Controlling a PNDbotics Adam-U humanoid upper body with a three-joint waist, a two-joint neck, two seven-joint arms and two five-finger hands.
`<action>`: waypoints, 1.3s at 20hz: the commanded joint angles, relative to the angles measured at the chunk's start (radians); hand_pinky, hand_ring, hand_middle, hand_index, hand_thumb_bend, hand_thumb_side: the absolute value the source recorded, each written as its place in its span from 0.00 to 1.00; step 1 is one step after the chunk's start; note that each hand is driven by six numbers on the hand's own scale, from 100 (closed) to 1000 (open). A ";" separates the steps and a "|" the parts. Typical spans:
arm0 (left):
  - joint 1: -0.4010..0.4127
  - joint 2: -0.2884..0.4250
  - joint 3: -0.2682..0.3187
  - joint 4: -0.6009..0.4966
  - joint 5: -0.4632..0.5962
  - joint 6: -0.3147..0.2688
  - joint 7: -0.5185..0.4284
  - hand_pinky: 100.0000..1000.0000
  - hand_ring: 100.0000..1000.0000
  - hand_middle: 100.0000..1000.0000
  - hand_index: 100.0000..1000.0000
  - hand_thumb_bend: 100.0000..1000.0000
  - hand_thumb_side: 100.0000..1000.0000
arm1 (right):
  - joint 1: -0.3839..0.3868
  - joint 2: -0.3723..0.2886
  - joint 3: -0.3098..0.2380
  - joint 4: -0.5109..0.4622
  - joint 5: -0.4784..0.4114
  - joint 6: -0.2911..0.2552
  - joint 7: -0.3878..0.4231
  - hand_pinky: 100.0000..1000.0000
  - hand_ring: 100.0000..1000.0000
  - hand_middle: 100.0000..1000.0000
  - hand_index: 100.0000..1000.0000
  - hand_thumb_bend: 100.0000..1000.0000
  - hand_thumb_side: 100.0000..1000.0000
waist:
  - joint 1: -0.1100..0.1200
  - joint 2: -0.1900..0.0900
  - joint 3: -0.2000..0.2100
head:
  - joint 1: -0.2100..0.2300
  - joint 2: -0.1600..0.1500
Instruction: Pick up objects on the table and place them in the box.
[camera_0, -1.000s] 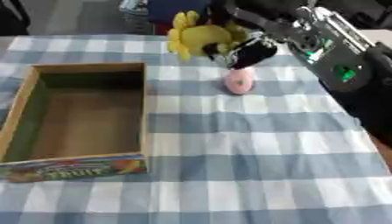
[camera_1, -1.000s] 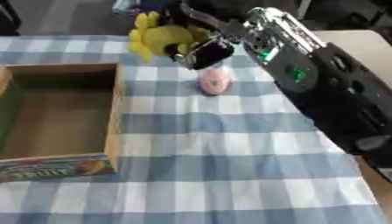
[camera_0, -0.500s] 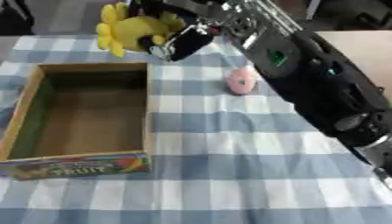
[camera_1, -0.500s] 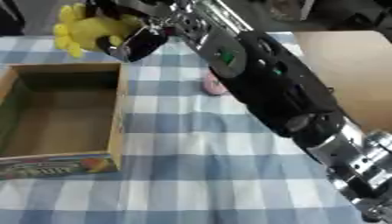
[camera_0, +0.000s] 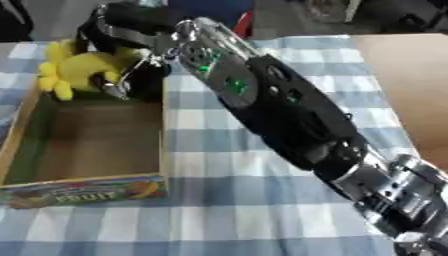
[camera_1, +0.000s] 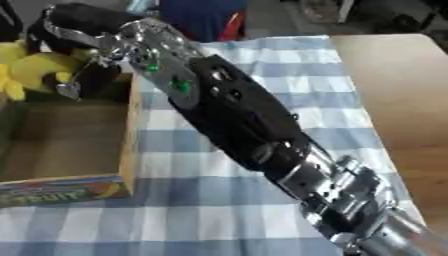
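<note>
Right hand (camera_0: 131, 75) grips the yellow toy (camera_0: 74, 70), fingers curled round it, over the far end of the box (camera_0: 162, 135) (left hand nowhere in view). Going left to right: the toy hangs at the box's far-left corner, partly over the rim; the hand sits just right of it, near the right wall; the arm (camera_0: 280, 115) runs diagonally across the checked bench (camera_0: 245, 220). The box runs toward the robot, so open room lies nearer, inside. Likely next: lower and let go, away from the rim.
</note>
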 joint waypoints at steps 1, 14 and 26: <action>-0.015 0.029 -0.003 -0.020 0.010 -0.003 -0.008 0.30 0.56 0.49 0.80 0.36 0.53 | -0.031 0.061 -0.035 0.078 0.074 -0.029 -0.008 0.49 0.45 0.14 0.23 0.00 0.09 | 0.007 -0.015 0.004 | -0.014 0.006; -0.034 0.022 -0.007 -0.020 0.019 -0.003 -0.014 0.30 0.56 0.49 0.80 0.35 0.52 | 0.009 0.185 -0.093 0.287 0.318 -0.129 -0.083 0.48 0.46 0.15 0.24 0.00 0.09 | 0.005 -0.003 0.018 | -0.021 0.000; -0.037 0.019 -0.009 -0.020 0.021 -0.001 -0.019 0.30 0.56 0.49 0.80 0.36 0.52 | 0.007 0.197 -0.108 0.291 0.408 -0.154 -0.128 0.57 0.70 0.62 0.81 0.00 0.44 | 0.002 0.001 0.020 | -0.017 -0.003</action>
